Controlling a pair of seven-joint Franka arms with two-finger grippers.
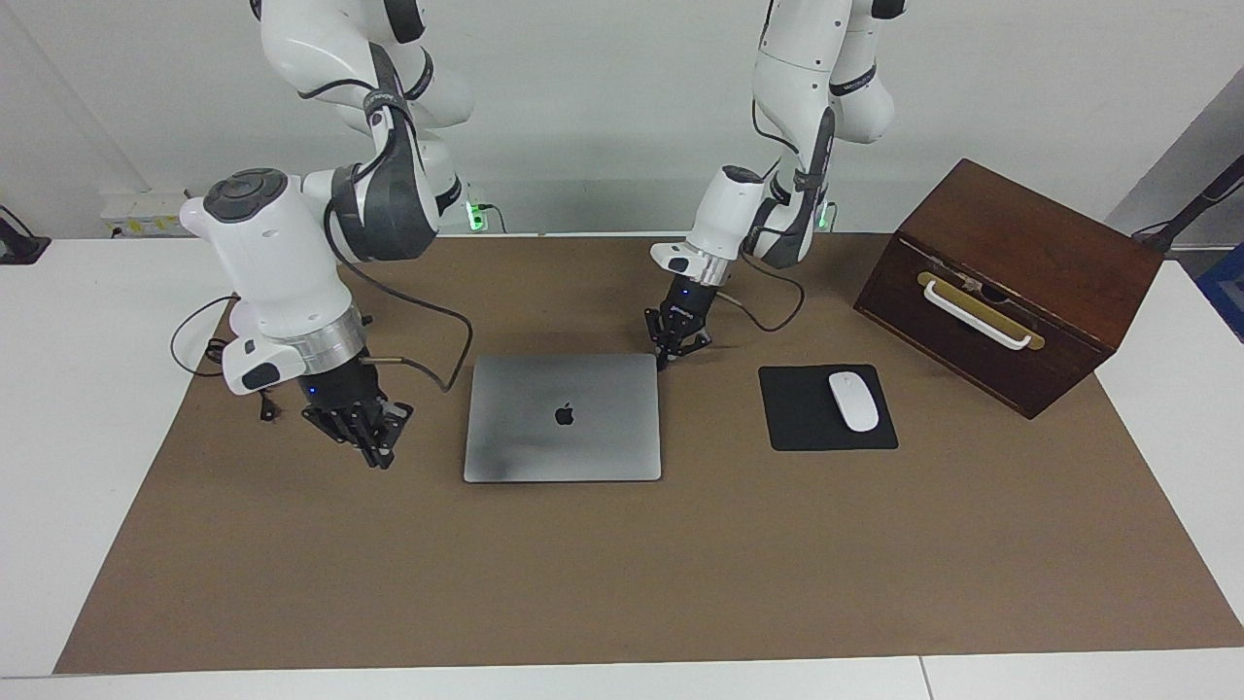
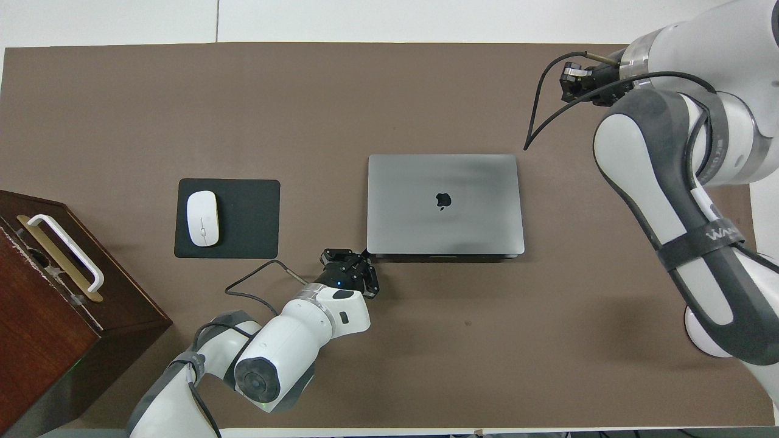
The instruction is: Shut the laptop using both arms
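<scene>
- Laptop (image 1: 563, 416) flat on the brown mat (image 1: 622, 574), lid fully down with the dark logo facing up; closing looks done, judging by how it lies.
- Left hand (image 1: 677, 342) low at the laptop's corner nearest the robots on the left arm's end, tips just beside or touching the edge; contact too fine to settle. Probably parked there after pressing the lid, or steadying the base.
- Spread of the left hand's fingers: closed together.
- Right hand (image 1: 358, 428) hanging off to the laptop's side toward the right arm's end, apart from it, over bare mat, gripping nothing. Finger spread impossible to tell. Likely placed clear so as not to catch the lid.
- Black mouse pad (image 1: 827, 407) with a white mouse (image 1: 852, 401) on it, out past the left hand, away from the laptop.
- Dark wooden box (image 1: 1011, 282) with a white handle, farther toward the left arm's end, tilted on the mat.
- White worktop (image 1: 78, 408) under the brown mat, mat covering most of it.
- Plain pale wall at the robots' end; green lights glowing at both arm bases.
</scene>
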